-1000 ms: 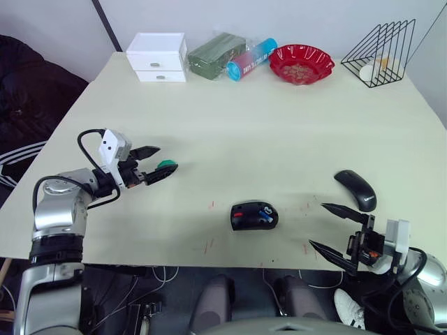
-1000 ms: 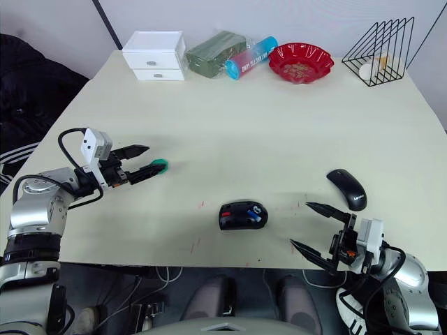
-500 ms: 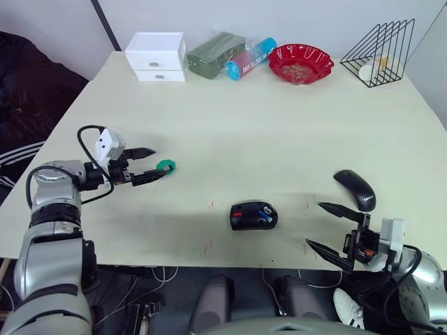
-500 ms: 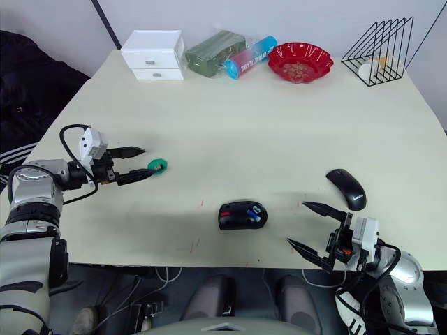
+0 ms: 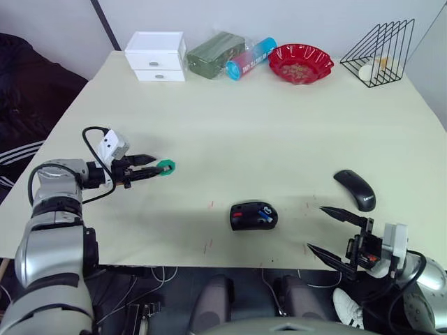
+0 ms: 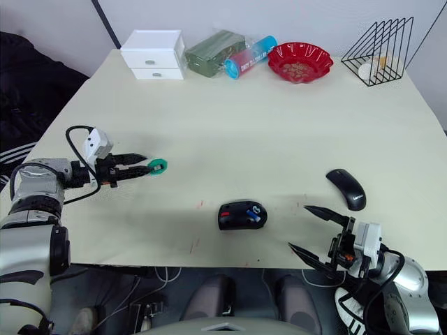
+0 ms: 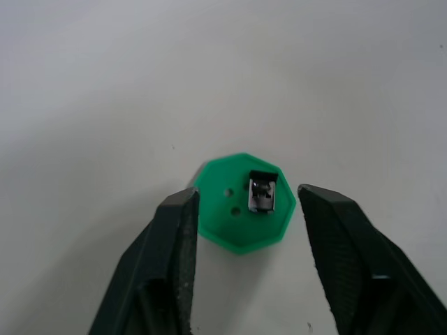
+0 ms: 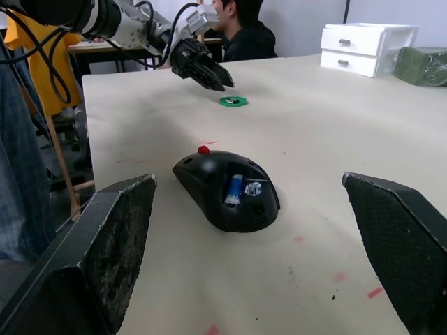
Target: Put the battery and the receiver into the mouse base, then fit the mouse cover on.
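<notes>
The left hand (image 7: 244, 230) is open, straddling a green disc (image 7: 242, 201) carrying the small receiver (image 7: 262, 194), at its twelve o'clock. The base (image 5: 254, 215), battery (image 5: 266, 211) inside, sits mid-tabletop; right hand (image 5: 338, 235) open, idle.

No text, label, brand or number can be read anywhere but on the mouse cover. The blue and pink tube (image 5: 251, 58), lying at about twelve o'clock on the table's (image 5: 279, 132) far edge, carries a line of print along its side, too small to make out. The mouse cover (image 5: 355, 189), at about four o'clock from the table's middle, shows the brand name Lenovo.
</notes>
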{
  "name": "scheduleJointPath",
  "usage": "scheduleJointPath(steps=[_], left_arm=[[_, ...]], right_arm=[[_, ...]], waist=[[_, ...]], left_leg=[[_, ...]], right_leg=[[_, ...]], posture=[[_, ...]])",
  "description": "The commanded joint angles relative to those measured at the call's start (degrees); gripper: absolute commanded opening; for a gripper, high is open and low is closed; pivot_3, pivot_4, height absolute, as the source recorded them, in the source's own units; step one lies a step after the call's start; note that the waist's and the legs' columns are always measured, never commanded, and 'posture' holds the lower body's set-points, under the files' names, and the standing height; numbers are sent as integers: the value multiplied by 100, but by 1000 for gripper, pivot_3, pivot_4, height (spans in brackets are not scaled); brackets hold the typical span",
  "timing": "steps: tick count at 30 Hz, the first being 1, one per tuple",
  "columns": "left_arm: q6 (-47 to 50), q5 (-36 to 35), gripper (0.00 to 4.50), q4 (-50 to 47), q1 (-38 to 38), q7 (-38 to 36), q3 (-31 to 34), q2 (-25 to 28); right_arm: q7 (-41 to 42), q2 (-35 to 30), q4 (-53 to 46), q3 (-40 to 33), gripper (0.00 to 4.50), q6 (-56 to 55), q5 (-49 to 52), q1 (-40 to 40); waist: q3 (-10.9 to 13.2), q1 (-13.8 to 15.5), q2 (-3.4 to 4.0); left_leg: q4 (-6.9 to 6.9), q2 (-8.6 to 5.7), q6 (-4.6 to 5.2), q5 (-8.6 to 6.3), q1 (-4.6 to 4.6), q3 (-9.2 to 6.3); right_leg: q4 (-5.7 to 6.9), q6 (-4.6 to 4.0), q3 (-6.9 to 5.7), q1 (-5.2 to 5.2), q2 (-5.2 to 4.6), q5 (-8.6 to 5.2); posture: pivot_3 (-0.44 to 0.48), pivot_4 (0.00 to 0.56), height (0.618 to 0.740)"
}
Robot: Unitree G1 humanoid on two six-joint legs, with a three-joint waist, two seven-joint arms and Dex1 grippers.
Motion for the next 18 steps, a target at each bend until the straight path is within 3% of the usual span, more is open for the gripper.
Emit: scheduleJointPath(steps=[1, 3, 5, 18], left_arm=[[-57, 54, 2430, 17, -78, -70, 37, 64], [54, 42, 2430, 38, -90, -111, 57, 42], [-9, 79, 1914, 41, -91, -31, 51, 27], [-190, 219, 1914, 103, -96, 200, 53, -97]], right_arm=[[-71, -8, -222, -45, 4500, -106, 20, 18], [-81, -15, -227, -35, 4500, -110, 18, 21], [-87, -24, -233, -30, 4500, -116, 17, 34], [-104, -20, -198, 9, 4500, -126, -32, -1]], waist=[[0, 0, 0], [0, -1, 0], [0, -1, 0], [0, -4, 0]], left_leg=[[0, 0, 0, 0, 0, 0], [0, 0, 0, 0, 0, 0], [0, 0, 0, 0, 0, 0], [0, 0, 0, 0, 0, 0]], right_leg=[[0, 0, 0, 0, 0, 0], [0, 0, 0, 0, 0, 0], [0, 0, 0, 0, 0, 0], [1, 0, 0, 0, 0, 0]], posture=[[0, 150, 740], [0, 150, 740], [0, 150, 740], [0, 150, 740]])
